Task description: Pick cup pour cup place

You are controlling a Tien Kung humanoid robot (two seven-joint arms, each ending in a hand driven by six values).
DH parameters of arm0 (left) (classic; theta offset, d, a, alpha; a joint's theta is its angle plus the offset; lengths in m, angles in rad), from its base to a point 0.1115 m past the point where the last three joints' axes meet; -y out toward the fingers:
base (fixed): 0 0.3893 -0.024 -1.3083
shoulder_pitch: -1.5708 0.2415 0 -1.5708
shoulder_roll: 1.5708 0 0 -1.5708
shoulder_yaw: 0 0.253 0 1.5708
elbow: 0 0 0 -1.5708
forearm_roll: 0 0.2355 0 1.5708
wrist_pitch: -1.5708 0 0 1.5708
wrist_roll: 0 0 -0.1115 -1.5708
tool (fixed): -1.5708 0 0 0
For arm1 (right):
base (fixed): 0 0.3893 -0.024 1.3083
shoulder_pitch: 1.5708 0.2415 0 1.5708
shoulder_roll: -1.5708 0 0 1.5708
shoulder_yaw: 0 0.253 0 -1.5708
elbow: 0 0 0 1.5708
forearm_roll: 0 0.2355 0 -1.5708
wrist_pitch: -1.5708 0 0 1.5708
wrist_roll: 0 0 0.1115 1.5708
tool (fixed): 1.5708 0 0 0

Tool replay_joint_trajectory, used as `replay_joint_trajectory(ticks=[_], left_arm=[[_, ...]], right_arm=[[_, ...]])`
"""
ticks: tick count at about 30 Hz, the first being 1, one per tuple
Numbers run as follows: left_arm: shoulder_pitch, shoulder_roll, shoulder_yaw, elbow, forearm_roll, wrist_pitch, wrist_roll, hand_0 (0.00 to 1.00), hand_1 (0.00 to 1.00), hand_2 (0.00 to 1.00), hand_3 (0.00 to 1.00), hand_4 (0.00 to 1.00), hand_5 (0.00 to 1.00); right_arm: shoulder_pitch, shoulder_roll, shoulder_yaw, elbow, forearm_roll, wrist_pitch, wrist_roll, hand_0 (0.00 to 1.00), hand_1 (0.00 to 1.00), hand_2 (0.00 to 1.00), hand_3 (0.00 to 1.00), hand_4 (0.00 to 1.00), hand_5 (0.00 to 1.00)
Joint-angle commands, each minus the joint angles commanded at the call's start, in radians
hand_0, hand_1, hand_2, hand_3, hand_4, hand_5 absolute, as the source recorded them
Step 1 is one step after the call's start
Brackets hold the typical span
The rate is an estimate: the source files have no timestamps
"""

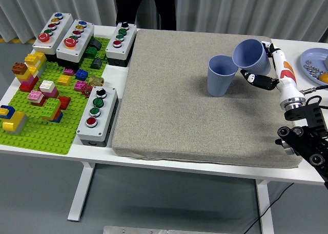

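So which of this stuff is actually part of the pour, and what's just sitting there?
In the job: the tilted cup in the right hand; the upright cup; the grey mat under it.

Lying about: button boxes, toy bricks on the green baseplate, plate at far right.

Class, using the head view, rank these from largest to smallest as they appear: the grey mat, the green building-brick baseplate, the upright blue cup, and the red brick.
1. Grey mat
2. Green baseplate
3. Upright blue cup
4. Red brick
The gaps are wide enough that nearness to the camera does not change the order.
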Motion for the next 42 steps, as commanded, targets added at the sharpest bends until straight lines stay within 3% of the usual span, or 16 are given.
replay_joint_trajectory(ticks=[13, 30, 42], left_arm=[[-0.003, 0.000, 0.002, 0.000, -0.003, 0.000, -0.001, 0.755, 0.809, 0.848, 0.766, 0.515, 0.950], [-0.006, 0.000, 0.002, 0.000, -0.006, 0.000, -0.002, 0.756, 0.810, 0.848, 0.767, 0.516, 0.948], [-0.005, 0.000, 0.002, 0.000, -0.005, 0.000, -0.002, 0.756, 0.810, 0.848, 0.768, 0.517, 0.946]], right_arm=[[0.008, -0.009, 0.013, 0.000, -0.041, 0.000, -0.006, 0.794, 0.623, 0.531, 0.612, 0.705, 0.198], [0.017, -0.008, 0.020, 0.014, -0.227, 0.000, -0.058, 0.795, 0.623, 0.531, 0.610, 0.703, 0.199], [0.022, -0.010, 0.021, 0.007, -0.263, 0.000, -0.068, 0.795, 0.623, 0.532, 0.610, 0.702, 0.202]])
